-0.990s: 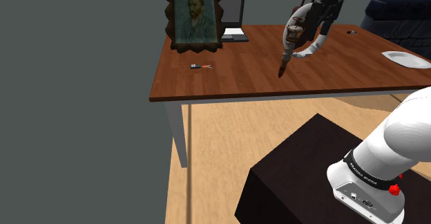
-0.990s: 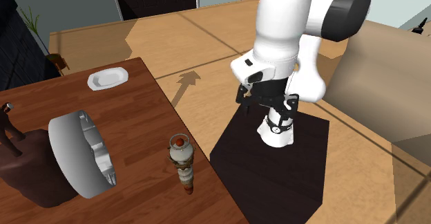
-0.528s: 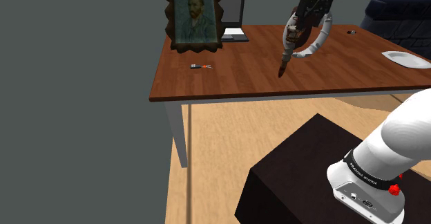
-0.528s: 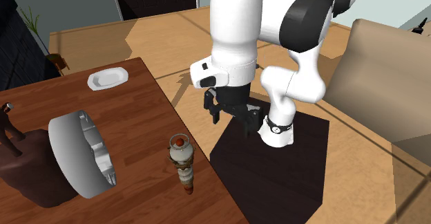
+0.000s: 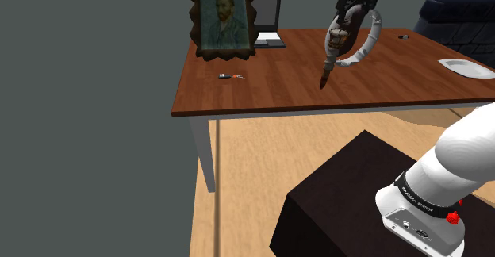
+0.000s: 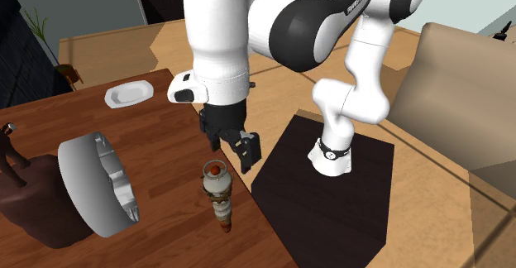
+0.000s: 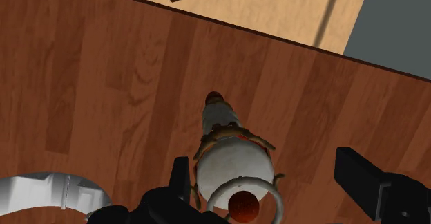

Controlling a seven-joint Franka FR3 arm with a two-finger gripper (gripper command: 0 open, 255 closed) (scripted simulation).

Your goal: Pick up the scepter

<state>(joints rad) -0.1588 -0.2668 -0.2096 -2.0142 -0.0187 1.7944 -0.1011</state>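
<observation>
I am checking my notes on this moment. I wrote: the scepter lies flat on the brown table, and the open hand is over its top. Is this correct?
Not quite. The scepter does not lie flat: it stands upright on the brown table, as the second exterior view shows. The rest holds: the open hand is over its top.

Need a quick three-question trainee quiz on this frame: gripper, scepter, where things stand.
1. True or false: the gripper is shut on the scepter.
2. Multiple choice: the scepter is A) standing upright on the wooden table, B) lying flat on it, C) lifted clear of it.
3. Fill in: the open gripper hovers just ____ the scepter's top, one finger to each side of it.

Key: 1 false; 2 A; 3 above.
</observation>
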